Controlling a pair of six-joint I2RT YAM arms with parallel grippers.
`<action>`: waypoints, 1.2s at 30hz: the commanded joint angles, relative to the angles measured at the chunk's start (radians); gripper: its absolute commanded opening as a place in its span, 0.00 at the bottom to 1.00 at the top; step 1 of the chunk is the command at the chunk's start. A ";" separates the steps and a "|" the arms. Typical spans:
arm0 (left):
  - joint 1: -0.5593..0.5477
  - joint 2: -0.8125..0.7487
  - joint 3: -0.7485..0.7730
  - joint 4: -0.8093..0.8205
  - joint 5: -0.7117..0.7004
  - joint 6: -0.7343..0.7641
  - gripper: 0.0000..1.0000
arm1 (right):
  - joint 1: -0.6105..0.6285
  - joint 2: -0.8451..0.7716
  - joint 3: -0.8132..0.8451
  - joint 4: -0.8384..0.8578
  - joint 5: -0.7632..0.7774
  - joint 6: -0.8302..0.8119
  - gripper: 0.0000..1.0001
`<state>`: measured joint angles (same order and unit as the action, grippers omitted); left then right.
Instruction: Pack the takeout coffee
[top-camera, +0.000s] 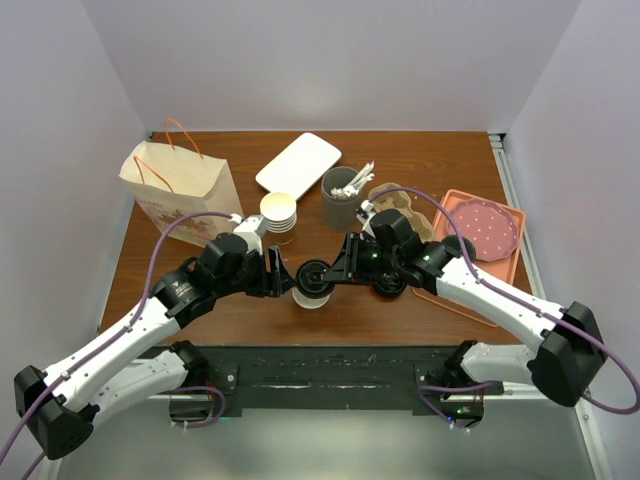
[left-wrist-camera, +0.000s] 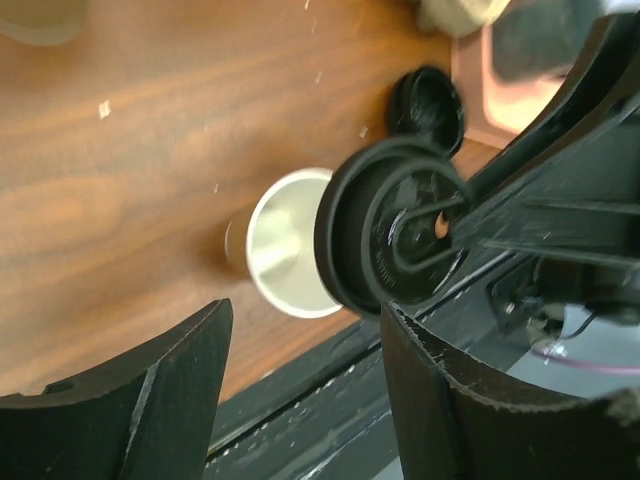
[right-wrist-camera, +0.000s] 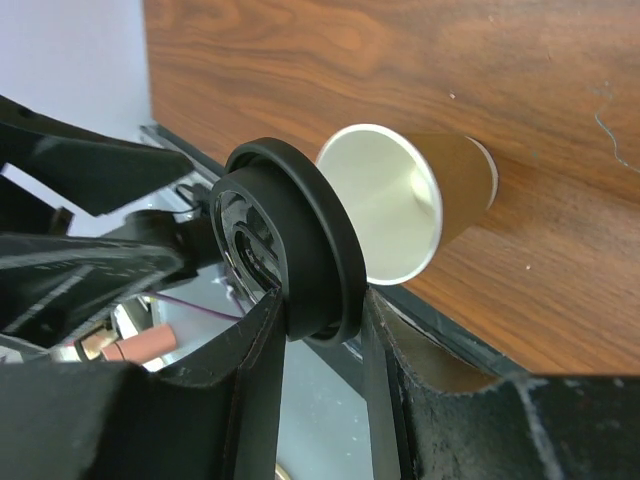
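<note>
Cup (top-camera: 312, 298) and lid (top-camera: 316, 276) are not yet joined. The cup is stood upright on the table (top-camera: 250, 320), close to the near edge and between the two arms, with its mouth open to the top.

The black lid is pinched by its rim in the right claw (right-wrist-camera: 310, 340), so that claw is closed on the lid. The left claw (left-wrist-camera: 300, 400) is spread wide and nothing is held in it. The cup is just in front of it, so the left arm is judged well placed to steady the cup.

What matters most is how the lid sits to the cup's mouth. In the right wrist view the lid (right-wrist-camera: 290, 240) is seen beside the mouth of the cup (right-wrist-camera: 400, 200), on the side nearer the table edge, and tipped, not flat. It has to be brought across and laid level before it can be pressed down.

In the left wrist view the lid (left-wrist-camera: 395, 230) is seen to cover only one edge of the cup (left-wrist-camera: 285, 245). A second lid (left-wrist-camera: 425, 100) on the table is shown there too. Only in the top view can the bag (top-camera: 180, 185) be seen, well apart at the far left.
</note>
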<state>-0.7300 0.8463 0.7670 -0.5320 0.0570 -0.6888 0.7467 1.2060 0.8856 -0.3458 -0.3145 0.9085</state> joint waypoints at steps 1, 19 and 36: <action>0.012 -0.007 -0.067 0.078 0.099 -0.034 0.64 | 0.011 0.041 0.000 0.057 -0.046 -0.002 0.24; 0.078 0.059 -0.094 0.052 0.104 -0.014 0.58 | 0.043 0.158 0.004 0.070 -0.018 0.000 0.26; 0.098 0.132 -0.110 0.070 0.132 0.003 0.56 | 0.043 0.135 -0.005 0.036 0.002 0.003 0.34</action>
<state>-0.6411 0.9634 0.6559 -0.4870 0.1665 -0.7124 0.7856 1.3716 0.8749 -0.3000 -0.3309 0.9085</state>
